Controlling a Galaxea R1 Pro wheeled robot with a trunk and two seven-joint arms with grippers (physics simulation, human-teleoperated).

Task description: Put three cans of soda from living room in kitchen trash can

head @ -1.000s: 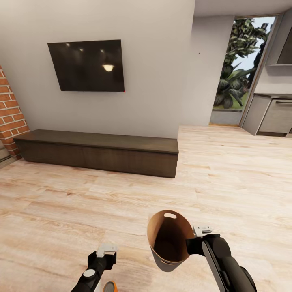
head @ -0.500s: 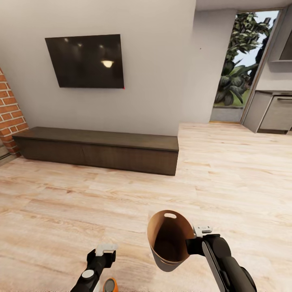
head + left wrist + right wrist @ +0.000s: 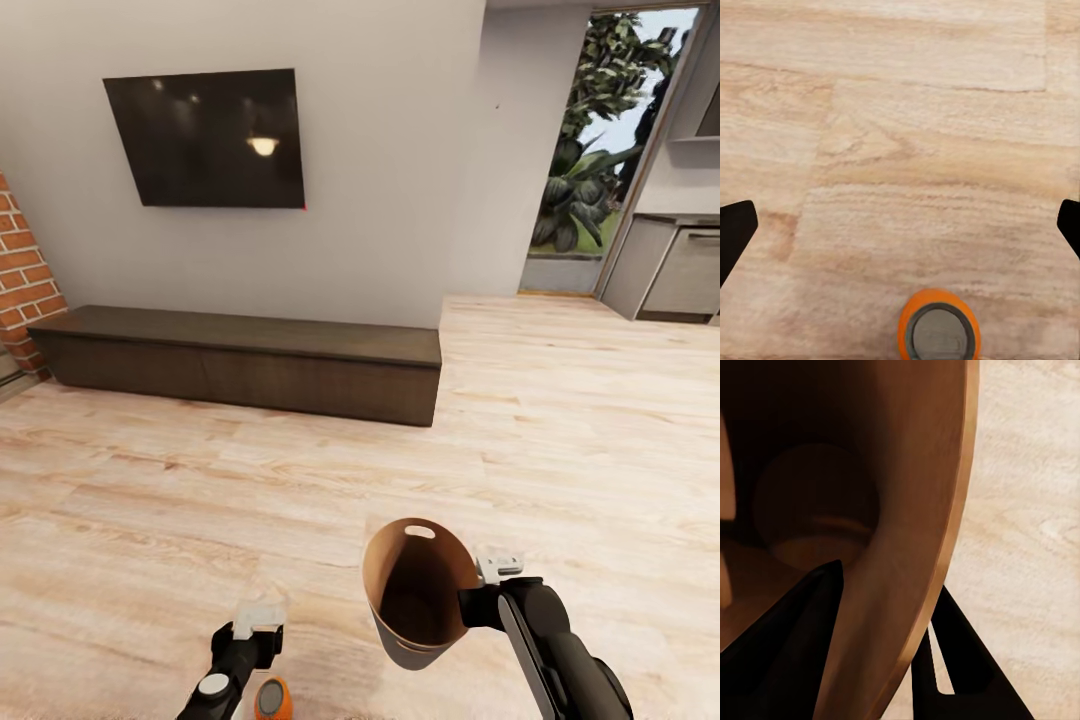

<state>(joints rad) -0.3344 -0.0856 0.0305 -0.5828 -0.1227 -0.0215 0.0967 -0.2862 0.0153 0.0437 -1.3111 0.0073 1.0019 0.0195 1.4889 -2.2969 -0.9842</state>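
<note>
The tash can [image 3: 415,590], pale grey outside and brown inside, hangs tilted above the floor. My right gripper [image 3: 478,603] is shut on its rim [image 3: 952,510], one finger [image 3: 787,645] inside the wall and the other [image 3: 960,652] outside. A dim rounded shape [image 3: 814,506] lies deep inside the bin; I cannot tell what it is. An orange can of soda [image 3: 272,697] stands upright on the wood floor. My left gripper [image 3: 248,640] hovers over it, open, and the can [image 3: 938,331] sits just short of the gap between the wide-apart fingertips [image 3: 735,229]. The other cans are out of view.
A long dark low cabinet [image 3: 240,365] runs along the wall under a black TV [image 3: 205,140]. Red brick [image 3: 25,285] shows at the far left. Grey kitchen cabinets [image 3: 665,270] and a glass door [image 3: 585,150] lie at the back right, across open wood floor [image 3: 560,420].
The whole head view has shifted, so the camera moved. My left gripper has dropped slightly towards the orange can, which now shows more fully. The right gripper still holds the bin.
</note>
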